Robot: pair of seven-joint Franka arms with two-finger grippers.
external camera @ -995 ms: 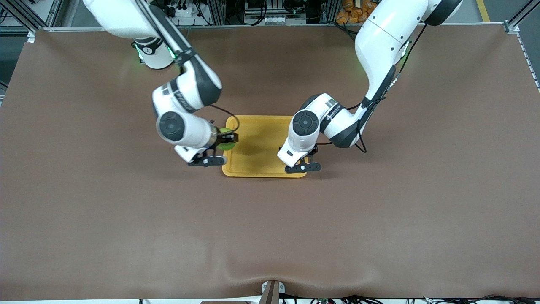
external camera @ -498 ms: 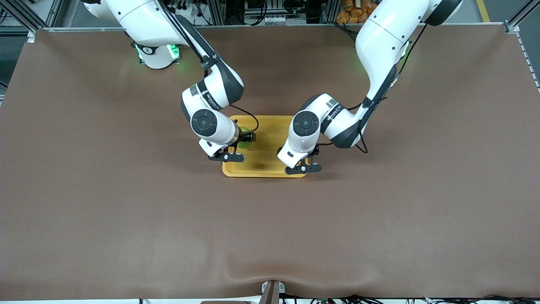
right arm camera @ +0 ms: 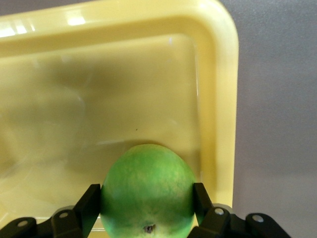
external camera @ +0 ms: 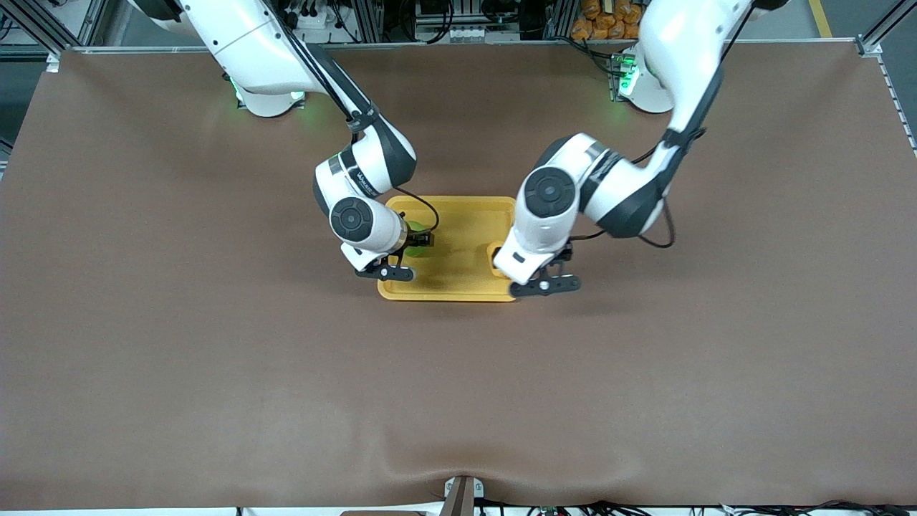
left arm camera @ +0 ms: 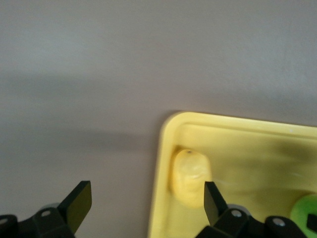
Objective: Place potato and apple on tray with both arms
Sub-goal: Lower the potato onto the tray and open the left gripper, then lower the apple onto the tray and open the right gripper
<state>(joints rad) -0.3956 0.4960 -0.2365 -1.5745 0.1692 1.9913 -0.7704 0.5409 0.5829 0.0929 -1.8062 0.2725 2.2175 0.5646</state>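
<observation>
The yellow tray [external camera: 458, 287] lies mid-table. The green apple [external camera: 416, 241] is gripped in my right gripper [external camera: 421, 239], just above the tray floor near the right arm's end; in the right wrist view the apple [right arm camera: 148, 188] sits between the two fingers [right arm camera: 90, 201] over the tray [right arm camera: 218, 99]. The yellow potato [external camera: 494, 253] lies in the tray's corner at the left arm's end. My left gripper [external camera: 529, 268] is open and empty over that tray rim; in the left wrist view [left arm camera: 146, 203] the potato [left arm camera: 189, 177] lies beside one finger [left arm camera: 213, 201], inside the rim [left arm camera: 163, 148].
Brown table cover [external camera: 458, 401] all round the tray. The apple shows as a green patch [left arm camera: 308, 214] at the edge of the left wrist view. The arms' green-lit bases [external camera: 266, 100] stand along the table's edge farthest from the front camera.
My right arm carried the apple from over the tray's rim a little inward and lowered it. My left gripper opened wider and rose away from the potato in the tray.
</observation>
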